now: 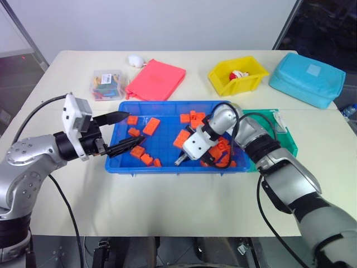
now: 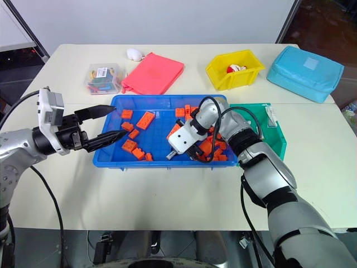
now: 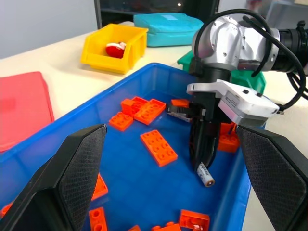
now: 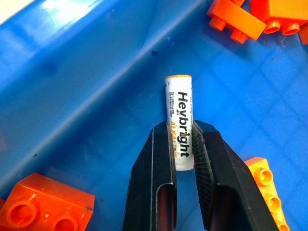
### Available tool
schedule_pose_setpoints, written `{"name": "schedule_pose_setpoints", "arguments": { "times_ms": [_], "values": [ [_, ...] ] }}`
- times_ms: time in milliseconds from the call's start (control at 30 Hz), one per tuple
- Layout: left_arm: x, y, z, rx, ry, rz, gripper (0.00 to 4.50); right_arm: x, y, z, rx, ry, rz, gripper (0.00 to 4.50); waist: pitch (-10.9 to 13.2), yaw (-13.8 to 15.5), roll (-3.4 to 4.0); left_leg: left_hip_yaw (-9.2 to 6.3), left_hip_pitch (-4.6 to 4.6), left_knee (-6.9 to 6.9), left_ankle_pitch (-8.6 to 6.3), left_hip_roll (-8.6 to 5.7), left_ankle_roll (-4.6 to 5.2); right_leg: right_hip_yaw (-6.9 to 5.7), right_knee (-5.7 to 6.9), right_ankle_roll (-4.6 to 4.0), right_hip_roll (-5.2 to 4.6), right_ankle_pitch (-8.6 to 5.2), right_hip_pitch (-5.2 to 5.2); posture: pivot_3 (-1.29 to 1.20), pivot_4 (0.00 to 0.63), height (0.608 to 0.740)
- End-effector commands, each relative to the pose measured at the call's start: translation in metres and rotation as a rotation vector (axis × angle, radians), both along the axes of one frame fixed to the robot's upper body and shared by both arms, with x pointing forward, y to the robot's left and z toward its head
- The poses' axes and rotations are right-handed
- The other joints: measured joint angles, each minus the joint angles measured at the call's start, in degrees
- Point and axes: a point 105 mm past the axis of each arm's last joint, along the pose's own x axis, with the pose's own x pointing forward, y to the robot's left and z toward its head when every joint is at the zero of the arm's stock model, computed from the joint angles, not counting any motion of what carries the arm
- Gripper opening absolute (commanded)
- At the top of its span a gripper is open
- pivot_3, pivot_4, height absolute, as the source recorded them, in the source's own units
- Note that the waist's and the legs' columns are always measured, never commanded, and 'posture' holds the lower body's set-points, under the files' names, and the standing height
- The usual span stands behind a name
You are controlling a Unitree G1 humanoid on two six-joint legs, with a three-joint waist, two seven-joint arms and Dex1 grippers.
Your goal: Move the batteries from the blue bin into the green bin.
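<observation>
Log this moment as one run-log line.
right gripper: shut on battery | blue bin: holds bricks | left gripper: open

On the counter (image 1: 167, 206), the blue bin (image 1: 167, 167) as landmark. Inside it: bricks (image 1: 150, 126) scattered, one battery (image 4: 179, 122) near its front wall, between the right gripper's (image 4: 183, 139) fingers. Touching its right end: the green bin (image 1: 285, 134). Over its left edge: the left gripper (image 1: 129, 131). Behind it: a flat pouch (image 1: 156, 80), a yellow bin (image 1: 237, 75).
</observation>
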Motion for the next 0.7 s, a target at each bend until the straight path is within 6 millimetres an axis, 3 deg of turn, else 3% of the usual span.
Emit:
{"name": "schedule_pose_setpoints", "arguments": {
  "times_ms": [33, 100, 200, 267, 367, 500, 533, 567, 700],
  "values": [
    [-0.002, 0.001, 0.011, -0.009, -0.058, 0.002, 4.5, 0.004, 0.002, 0.007, 0.01, -0.021, -0.011, 0.02, 0.0, -0.01, 0.0, 0.0, 0.0, 0.0, 0.0, 0.0, 0.0, 0.0, 0.0, 0.0, 0.0, 0.0, 0.0, 0.0, 0.15, 0.74],
    [-0.002, -0.002, 0.011, -0.01, -0.056, -0.017, 4.5, 0.01, 0.005, 0.026, 0.06, -0.041, -0.041, 0.02, 0.0, -0.01, 0.0, 0.0, 0.0, 0.0, 0.0, 0.0, 0.0, 0.0, 0.0, 0.0, 0.0, 0.0, 0.0, 0.0, 0.15, 0.74],
    [-0.002, -0.006, 0.009, -0.016, -0.046, -0.058, 4.5, 0.021, 0.009, 0.076, 0.19, -0.07, -0.12, 0.02, 0.03, 0.0, 0.05, 0.01, -0.04, 0.0, 0.0, 0.0, 0.0, 0.0, 0.0, 0.0, 0.0, 0.0, -0.05, 0.0, 0.15, 0.74],
    [0.002, -0.009, 0.006, -0.011, -0.043, -0.08, 4.5, 0.024, 0.004, 0.113, 0.279, -0.076, -0.18, 0.02, 0.04, 0.05, 0.06, 0.0, -0.07, 0.0, 0.01, 0.0, -0.02, 0.0, 0.02, 0.0, -0.01, 0.0, -0.09, 0.0, 0.15, 0.74],
    [0.011, -0.012, 0.007, -0.029, -0.054, -0.1, 4.5, 0.023, -0.014, 0.145, 0.339, -0.075, -0.256, 0.02, 0.03, 0.35, 0.04, -0.02, -0.07, -0.02, 0.01, -0.02, -0.02, -0.01, 0.01, 0.0, -0.02, 0.0, -0.08, 0.0, 0.15, 0.74],
    [0.022, -0.018, 0.008, -0.043, -0.068, -0.136, 4.5, 0.021, -0.056, 0.16, 0.33, -0.114, -0.384, 0.02, -0.01, 0.99, -0.03, -0.06, -0.09, -0.02, 0.0, -0.1, -0.01, -0.07, -0.12, 0.0, -0.08, 0.0, 0.02, 0.0, 0.15, 0.74],
    [0.026, -0.022, 0.008, -0.048, -0.072, -0.148, 4.5, 0.02, -0.075, 0.161, 0.328, -0.108, -0.453, 0.02, -0.01, 1.06, -0.03, 0.01, -0.09, -0.02, 0.0, -0.11, 0.0, -0.05, -0.18, 0.0, -0.1, 0.0, 0.02, 0.0, 0.15, 0.74],
    [0.03, -0.025, 0.009, -0.055, -0.076, -0.16, 4.5, 0.018, -0.097, 0.16, 0.325, -0.105, -0.538, 0.02, -0.01, 1.41, -0.02, 0.02, -0.1, -0.02, 0.0, -0.11, 0.0, -0.05, -0.19, 0.0, -0.12, 0.0, 0.02, 0.0, 0.15, 0.74],
    [0.042, -0.031, 0.007, -0.073, -0.092, -0.163, 4.5, 0.012, -0.15, 0.149, 0.306, -0.09, -0.782, 0.02, 0.01, 1.84, 0.0, 0.04, -0.15, -0.01, 0.0, -0.14, 0.01, -0.04, -0.27, 0.01, -0.13, 0.0, 0.02, 0.0, 0.15, 0.74]
  ]
}}
